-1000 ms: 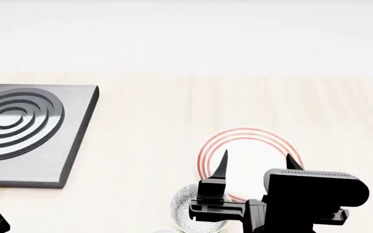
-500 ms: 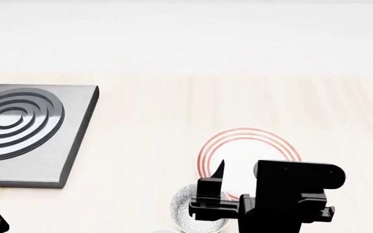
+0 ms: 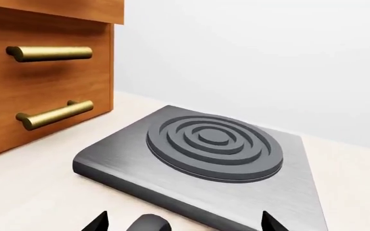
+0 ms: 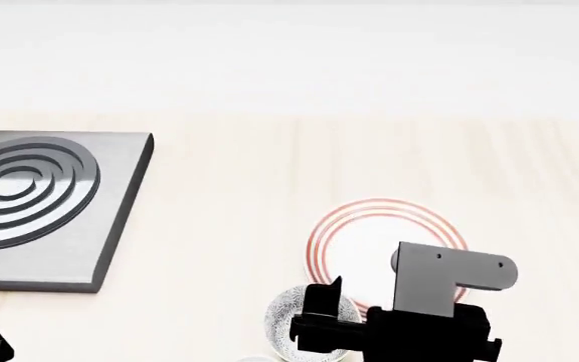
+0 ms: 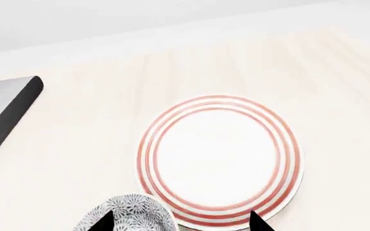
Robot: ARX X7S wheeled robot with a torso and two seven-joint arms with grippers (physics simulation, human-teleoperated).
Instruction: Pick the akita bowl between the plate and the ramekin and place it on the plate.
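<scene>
The speckled akita bowl (image 5: 128,215) sits on the counter just beside the red-ringed plate (image 5: 220,161), their rims nearly touching. My right gripper (image 5: 179,222) hovers open above them, one fingertip over the bowl and the other over the plate's near rim. In the head view the bowl (image 4: 286,318) is partly hidden behind the right gripper's left finger (image 4: 327,296), and the wrist's grey mount covers part of the plate (image 4: 370,230). The ramekin's edge just shows at the bottom of the head view. My left gripper (image 3: 185,224) is open near the hob, holding nothing.
A dark grey hob (image 4: 38,204) with raised concentric rings lies at the counter's left; it also fills the left wrist view (image 3: 204,163). Wooden drawers with brass handles (image 3: 40,77) stand beside it. A white wall runs along the back.
The right wrist has tipped downward and dropped lower in the head view; its fingers now point down over the bowl and plate edge. The left arm has stayed still.
</scene>
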